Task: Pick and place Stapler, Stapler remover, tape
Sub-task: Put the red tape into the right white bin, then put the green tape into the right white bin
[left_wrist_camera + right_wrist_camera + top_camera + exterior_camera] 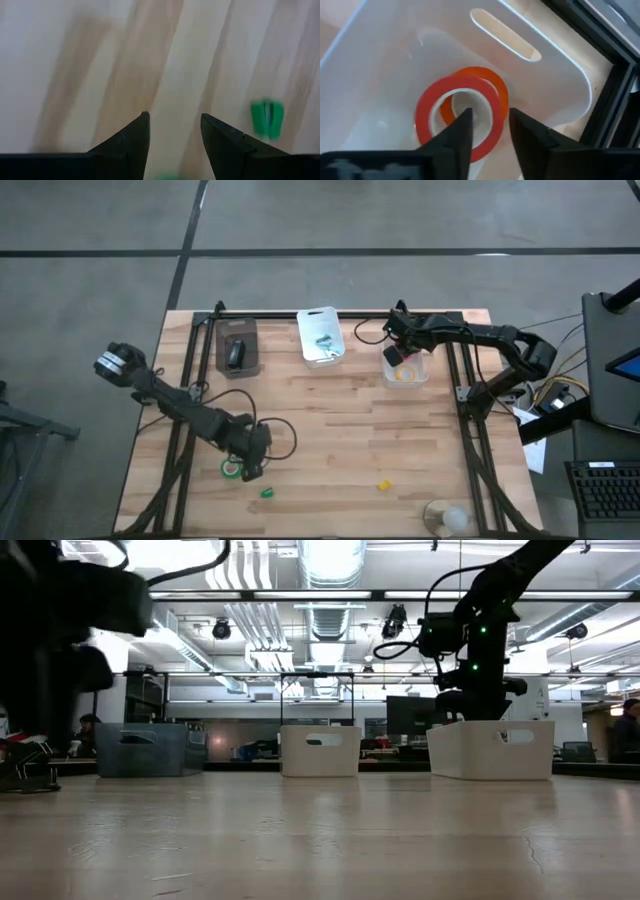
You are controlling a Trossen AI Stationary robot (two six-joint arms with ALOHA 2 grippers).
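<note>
The wooden table [330, 430] carries three bins along its far edge: a dark grey bin [238, 347] on the left holding a black object [235, 354] that cannot be identified for certain, a white middle bin [321, 336] with small bluish items [326, 340] inside, and a clear white bin [405, 368] on the right. The right arm reaches in from the right side and its right gripper [487, 125] hangs over that right-hand bin; its fingers stand slightly apart and are not pinching anything, with the tips just above two red-orange tape rolls [462, 110] that lie overlapping on the bin floor. In the high view a yellowish ring [405, 375] also shows in that bin. The left arm stretches from the left side toward the near part of the table, where the left gripper [172, 137] points down at the bare wood with its fingers spread and nothing between them. The green tape roll [231, 468] lies flat on the table just beside this gripper. A small green piece [267, 118] rests on the wood near it, a little closer to the front edge. A small yellow object [383, 484] sits alone on the near right part of the table, well apart from both grippers.
</note>
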